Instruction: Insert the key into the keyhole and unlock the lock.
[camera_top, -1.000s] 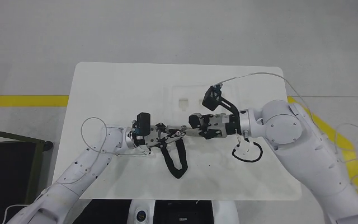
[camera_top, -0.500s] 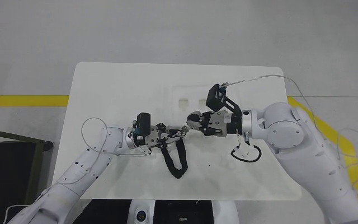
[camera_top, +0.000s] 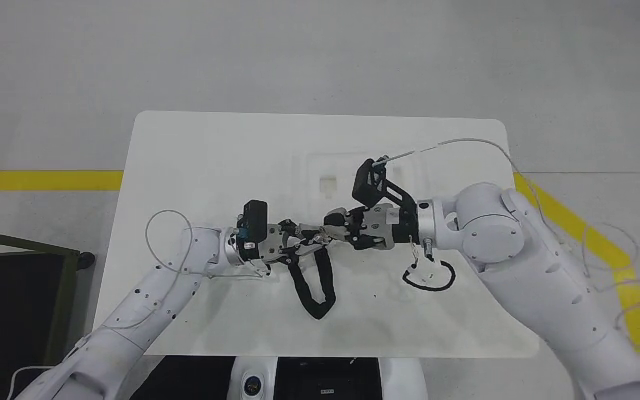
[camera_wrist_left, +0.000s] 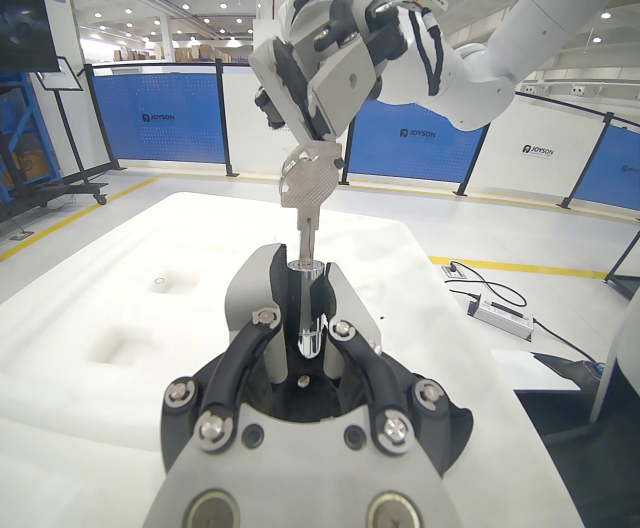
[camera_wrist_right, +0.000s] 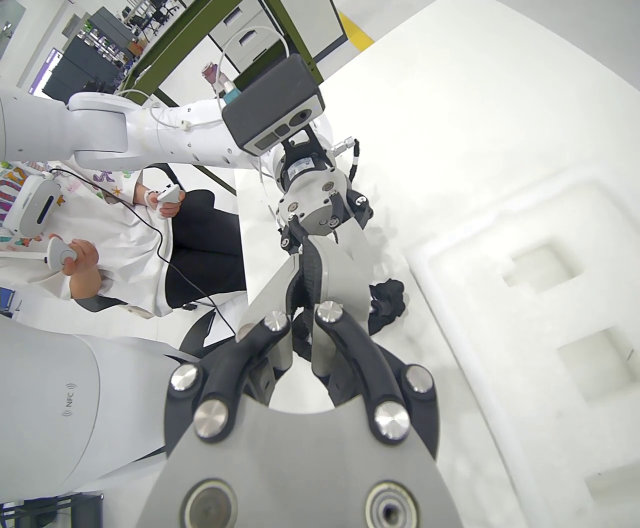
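White table (camera_top: 200, 150), recessed white foam tray (camera_top: 312, 166); yellow floor stripe (camera_top: 60, 180)

I work over a white counter (camera_top: 200, 150). A white foam pad (camera_top: 310, 170) with square recesses lies on it, just beyond the left fingers (camera_top: 290, 240) and the right fingers (camera_top: 335, 222), on the side away from the robot. A black cable loop (camera_top: 318, 311) lies on the bare counter on the robot's side of the left fingers and runs up toward them.
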